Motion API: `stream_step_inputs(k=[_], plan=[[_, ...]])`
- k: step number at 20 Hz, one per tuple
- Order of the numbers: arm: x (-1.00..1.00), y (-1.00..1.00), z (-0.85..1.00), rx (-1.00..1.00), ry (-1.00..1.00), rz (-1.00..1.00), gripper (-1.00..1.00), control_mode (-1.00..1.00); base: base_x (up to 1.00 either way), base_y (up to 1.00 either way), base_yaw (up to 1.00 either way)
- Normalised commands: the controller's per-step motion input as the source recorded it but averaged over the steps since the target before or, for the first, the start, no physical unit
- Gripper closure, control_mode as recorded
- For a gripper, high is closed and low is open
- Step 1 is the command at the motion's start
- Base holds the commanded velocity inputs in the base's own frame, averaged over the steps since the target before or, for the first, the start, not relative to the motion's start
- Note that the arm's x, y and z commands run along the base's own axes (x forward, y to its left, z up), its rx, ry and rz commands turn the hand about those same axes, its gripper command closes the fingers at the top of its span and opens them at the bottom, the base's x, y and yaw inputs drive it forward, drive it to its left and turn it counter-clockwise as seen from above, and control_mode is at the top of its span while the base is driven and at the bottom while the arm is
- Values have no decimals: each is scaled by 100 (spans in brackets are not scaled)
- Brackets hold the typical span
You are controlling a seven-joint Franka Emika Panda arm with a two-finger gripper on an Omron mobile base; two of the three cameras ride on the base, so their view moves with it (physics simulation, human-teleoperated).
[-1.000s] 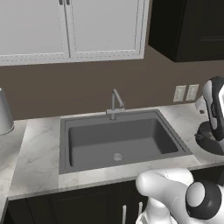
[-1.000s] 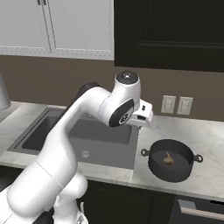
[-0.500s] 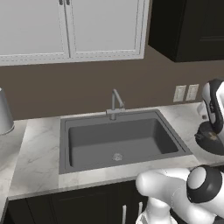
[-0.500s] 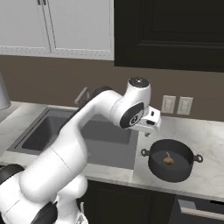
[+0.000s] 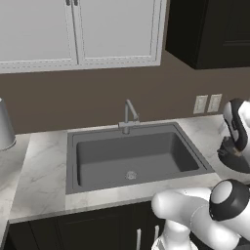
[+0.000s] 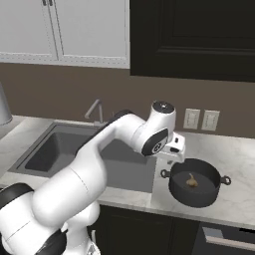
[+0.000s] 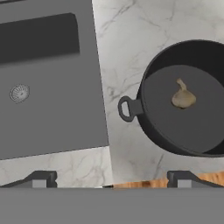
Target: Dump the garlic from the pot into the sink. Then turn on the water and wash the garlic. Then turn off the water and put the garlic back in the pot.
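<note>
The black pot (image 6: pixel 195 195) stands on the marble counter right of the sink (image 6: pixel 55 149), with the small tan garlic (image 6: pixel 190 181) lying on its bottom. In the hand view the pot (image 7: pixel 153 129) is at the right, one loop handle pointing toward the sink (image 7: pixel 52 118), and the garlic (image 7: pixel 183 97) rests inside. My gripper (image 6: pixel 173 155) hovers above the counter beside the pot's left handle. Its fingertips (image 7: pixel 41 178) stand wide apart, so the gripper (image 7: pixel 113 179) is open with nothing between them. The basin (image 5: pixel 146 151) holds nothing but its drain (image 5: pixel 130 175).
A thin grey faucet (image 5: pixel 128 116) rises behind the sink. Wall outlets (image 6: pixel 200 119) sit above the counter behind the pot. A grey metal vessel (image 5: pixel 4 126) stands at the far left. Dark cabinets hang overhead on the right.
The arm has swung rightward from over the sink's right edge to beside the pot. The gripper stays open, and pot and garlic have not moved.
</note>
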Motion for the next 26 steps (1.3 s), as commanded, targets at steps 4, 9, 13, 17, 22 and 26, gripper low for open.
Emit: stream_step_inputs(k=[4, 9, 13, 17, 22, 26], plan=[[7, 0, -44, -1, 2, 0, -100, -100, 0, 0, 0], [6, -2, -39, -2, 4, 0, -100, -100, 0, 0, 0], [2, -8, -29, -3, 1, 0, -100, -100, 0, 0, 0], [0, -9, -19, -2, 0, 0, -100, -100, 0, 0, 0], [0, -13, -14, 0, 0, 0, -100, -100, 0, 0, 0], [2, -5, -13, 0, 0, 0, -100, -100, 0, 0, 0]])
